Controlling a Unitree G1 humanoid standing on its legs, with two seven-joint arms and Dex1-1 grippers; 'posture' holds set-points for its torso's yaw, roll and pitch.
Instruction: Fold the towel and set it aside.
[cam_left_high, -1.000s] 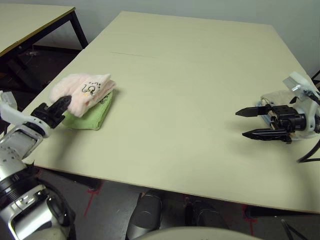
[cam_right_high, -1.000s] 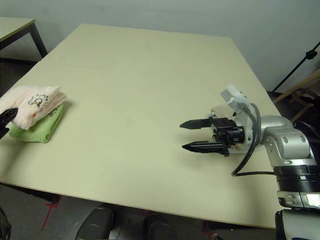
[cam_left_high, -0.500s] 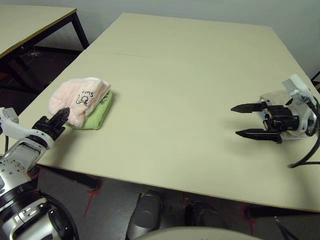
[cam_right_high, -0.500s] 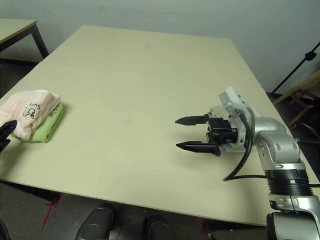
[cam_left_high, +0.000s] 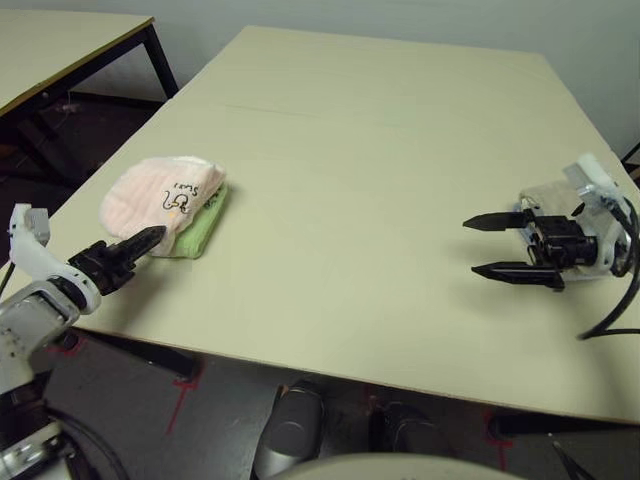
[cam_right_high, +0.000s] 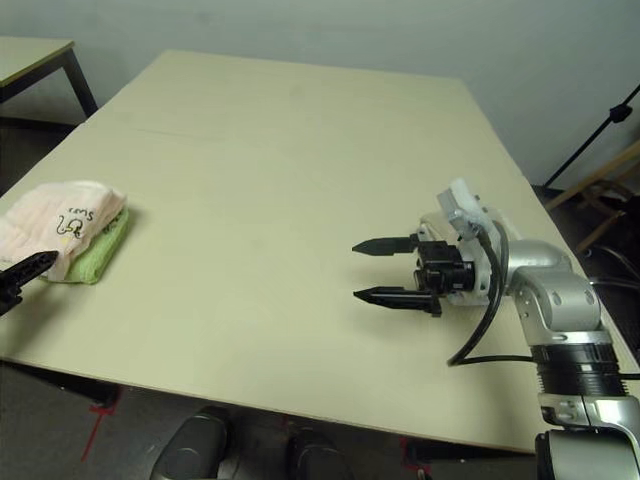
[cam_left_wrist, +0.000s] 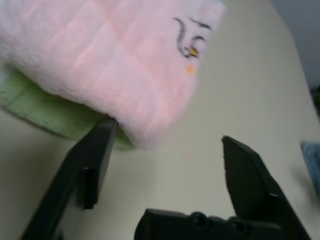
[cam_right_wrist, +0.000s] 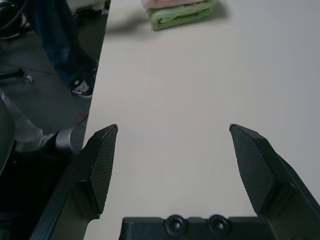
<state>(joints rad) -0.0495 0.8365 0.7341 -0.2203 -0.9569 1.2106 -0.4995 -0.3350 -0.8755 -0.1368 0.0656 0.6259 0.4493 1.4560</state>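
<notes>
Silver ribbed forearms, white wrist brackets, black cable, black two-fingered right gripper (cam_right_high: 382, 270) with textured pads.

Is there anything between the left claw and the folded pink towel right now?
Nothing visible. The left claw sits open just in front of the pink towel, which lies folded on the lime-green cloth near the table edge. One finger is right by the towel's near edge.

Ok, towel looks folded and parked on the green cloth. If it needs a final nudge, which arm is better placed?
Left. The left claw is open right beside the towel, which lies folded on the green cloth. The right claw, also open, is far across the table.
</notes>
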